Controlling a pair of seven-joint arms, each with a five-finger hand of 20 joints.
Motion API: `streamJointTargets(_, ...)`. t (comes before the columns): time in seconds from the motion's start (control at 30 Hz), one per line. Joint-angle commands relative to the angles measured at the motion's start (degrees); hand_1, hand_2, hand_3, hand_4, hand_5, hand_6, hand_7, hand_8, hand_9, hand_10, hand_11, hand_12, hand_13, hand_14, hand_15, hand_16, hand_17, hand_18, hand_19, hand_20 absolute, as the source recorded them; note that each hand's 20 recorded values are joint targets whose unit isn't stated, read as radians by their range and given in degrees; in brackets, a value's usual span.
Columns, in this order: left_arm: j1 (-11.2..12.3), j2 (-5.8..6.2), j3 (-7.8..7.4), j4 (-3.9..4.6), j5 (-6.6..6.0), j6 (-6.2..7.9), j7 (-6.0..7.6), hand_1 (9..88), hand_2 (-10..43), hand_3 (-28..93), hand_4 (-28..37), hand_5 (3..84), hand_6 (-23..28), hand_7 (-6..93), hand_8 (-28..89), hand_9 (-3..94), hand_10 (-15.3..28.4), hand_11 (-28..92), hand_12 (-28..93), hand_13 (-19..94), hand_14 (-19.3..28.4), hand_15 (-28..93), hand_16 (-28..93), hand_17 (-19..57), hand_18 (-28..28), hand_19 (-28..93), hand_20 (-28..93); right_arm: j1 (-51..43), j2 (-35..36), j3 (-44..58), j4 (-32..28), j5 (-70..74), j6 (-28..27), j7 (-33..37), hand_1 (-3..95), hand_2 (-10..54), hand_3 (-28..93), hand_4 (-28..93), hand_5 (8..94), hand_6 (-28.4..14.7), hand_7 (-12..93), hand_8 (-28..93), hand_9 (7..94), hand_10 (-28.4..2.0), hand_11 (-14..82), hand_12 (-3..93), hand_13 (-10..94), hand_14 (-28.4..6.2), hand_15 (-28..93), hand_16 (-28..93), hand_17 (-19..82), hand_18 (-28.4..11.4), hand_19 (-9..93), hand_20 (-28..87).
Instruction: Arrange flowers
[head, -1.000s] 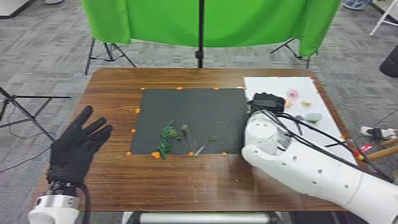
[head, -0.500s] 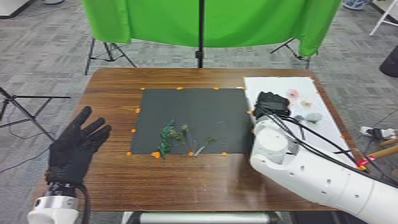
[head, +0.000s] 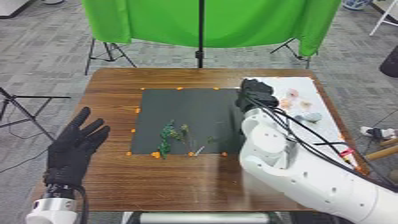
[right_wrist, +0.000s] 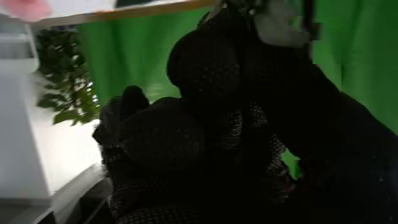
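Lying on the dark mat (head: 173, 107) are green sprigs (head: 166, 135).

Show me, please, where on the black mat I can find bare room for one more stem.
The far half of the black mat is mostly bare, between its far edge and the leafy green stem. A narrow strip also lies between that stem and the left edge. It is crowded near the middle of the near edge, and the right hand blocks the far right corner.
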Motion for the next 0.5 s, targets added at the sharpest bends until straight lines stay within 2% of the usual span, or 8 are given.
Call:
streamJointTargets(0.03, 0.62, -0.12, -0.08, -0.04, -0.3, 0.32, -0.47, 25.1, 5.5, 81, -23.9, 32.4, 6.8, 10.8, -10, 32.8, 20.5, 20, 8, 23, 28.3, 46, -10, -10.8, 28.4, 56, -5, -6.34, -3.74, -1.05, -2.23, -1.56, -2.94, -0.47, 55.9, -9.5, 72, -28, 90.2, -3.8, 23, 12, 88.4, -11.0, 45.9, 26.8, 83, -9.1, 75, 21, 38, -26.5, 93, 38)
streamJointTargets(0.17, 0.9, -0.32, -0.44, -0.11, -0.3, 0.36, -0.84, 25.1, 5.5, 81, -23.7, 32.4, 6.8, 10.7, -10, 32.8, 20.6, 20, 8, 22, 28.3, 46, -11, -10.9, 28.4, 57, -6, -7.46, -3.88, -1.09, -2.34, -1.03, -3.25, -0.38, 55.7, -9.5, 72, -28, 90.1, -3.8, 23, 12, 88.2, -11.3, 46.2, 26.4, 83, -9.1, 75, 21, 38, -26.6, 93, 38)
streamJointTargets(0.3, 0.81, -1.18, -0.8, -0.18, 0.29, 0.0, -1.81, 25.2, 5.4, 81, -23.6, 32.4, 6.8, 10.8, -10, 32.6, 20.8, 19, 9, 22, 28.4, 46, -11, -11.0, 28.4, 57, -6, -7.88, -4.23, -1.21, -2.52, -0.79, -4.31, -0.12, 55.2, -9.5, 72, -28, 89.7, -3.6, 22, 12, 88.1, -11.4, 46.4, 25.8, 83, -9.0, 74, 21, 37, -26.5, 93, 38)
streamJointTargets(0.37, 0.74, -0.51, -0.48, -0.14, -0.18, 0.28, -1.29, 25.2, 5.4, 81, -23.4, 32.5, 6.9, 10.6, -10, 32.6, 20.8, 19, 9, 22, 28.4, 46, -11, -11.1, 28.4, 57, -7, -7.91, -4.52, -1.47, -2.16, -0.69, -4.97, -0.27, 54.9, -9.5, 71, -28, 89.6, -3.5, 22, 12, 87.9, -11.5, 46.7, 25.5, 83, -9.1, 74, 21, 37, -26.5, 93, 38)
streamJointTargets(0.5, 0.15, -0.91, -0.34, 0.06, 0.19, -0.34, -1.88, 25.6, 5.4, 81, -22.2, 32.5, 6.9, 10.5, -10, 32.5, 20.9, 19, 9, 22, 28.4, 46, -11, -11.2, 28.4, 57, -7, -7.6, -4.6, -2.58, -1.12, -0.94, -4.65, 0.16, 53.9, -9.5, 67, -28, 88.8, -2.8, 24, 11, 86.4, -11.8, 49.4, 22.1, 82, -9.1, 74, 20, 37, -26.2, 93, 38)
